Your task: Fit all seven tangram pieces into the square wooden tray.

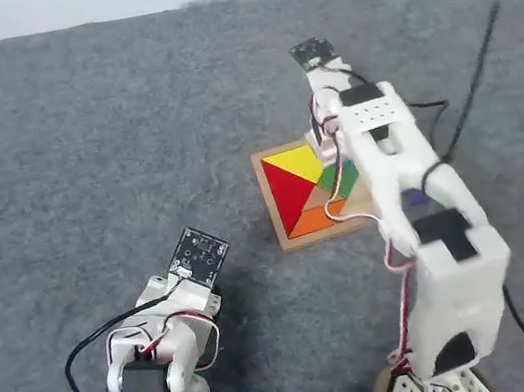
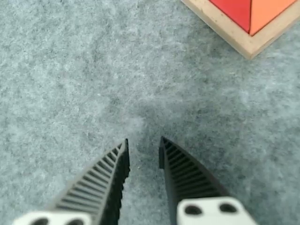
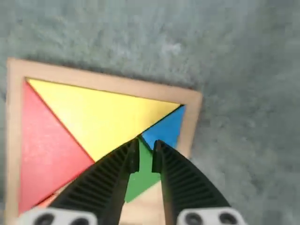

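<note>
While the square wooden tray [image 1: 269, 202] sits right of centre in the high view on the grey tabletop [image 1: 79, 137], the right gripper [image 3: 145, 143] hangs above it, fingers a sliver apart and gripping nothing (tips over the spot where the yellow triangle [image 3: 108, 112], blue triangle [image 3: 166, 129] and green piece [image 3: 140, 180] meet). The red triangle [image 3: 47, 150] lies against the yellow one. At lower left, the left gripper [image 2: 143, 140] is over the tabletop, fingers somewhat parted and empty.

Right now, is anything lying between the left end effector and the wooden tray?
Nothing visible does. Only bare grey carpet lies between the left end effector and the tray's nearest corner. The right end effector hangs above the pieces inside the tray, not in that gap.
</note>
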Motion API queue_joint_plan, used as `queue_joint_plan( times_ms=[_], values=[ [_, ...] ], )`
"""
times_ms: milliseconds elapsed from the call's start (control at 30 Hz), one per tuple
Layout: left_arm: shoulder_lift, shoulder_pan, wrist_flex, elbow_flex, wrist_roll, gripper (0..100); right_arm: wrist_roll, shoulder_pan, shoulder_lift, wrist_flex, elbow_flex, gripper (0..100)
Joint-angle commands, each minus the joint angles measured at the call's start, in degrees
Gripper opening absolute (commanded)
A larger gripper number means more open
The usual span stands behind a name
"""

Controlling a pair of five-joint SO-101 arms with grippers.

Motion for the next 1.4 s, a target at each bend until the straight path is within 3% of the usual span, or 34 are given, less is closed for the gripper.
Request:
queue_joint_plan(
  times_ms=[0, 167, 267, 467, 667, 1167, 1367],
  values=[
    [-0.7, -0.4, 0.3, -0.7, -0.6, 10, 0.6, 2.5, -13.4, 0.7, 5.6, 6.7],
    [-0.7, -0.4, 0.3, -0.7, -0.6, 10, 1.1, 7.5, -24.6, 0.2, 19.9, 6.9],
    [-0.7, -0.4, 0.3, -0.7, -0.6, 10, 6.2, 10.6, -25.9, 0.7, 24.8, 7.0],
    [-0.7, -0.4, 0.3, -0.7, -0.6, 10, 15.6, 14.7, -21.1, 0.3, 26.0, 14.0],
    [-0.7, -0.4, 0.3, -0.7, -0.6, 10, 22.0, 13.0, -14.5, 0.4, 23.3, 21.7],
    [-0.7, -0.4, 0.3, -0.7, -0.6, 10, 21.5, 12.1, -1.4, 1.6, 14.4, 21.7],
    [-0.7, -0.4, 0.3, -0.7, -0.6, 10, 11.5, 16.9, -1.4, 3.9, 11.3, 21.6]
  ],
)
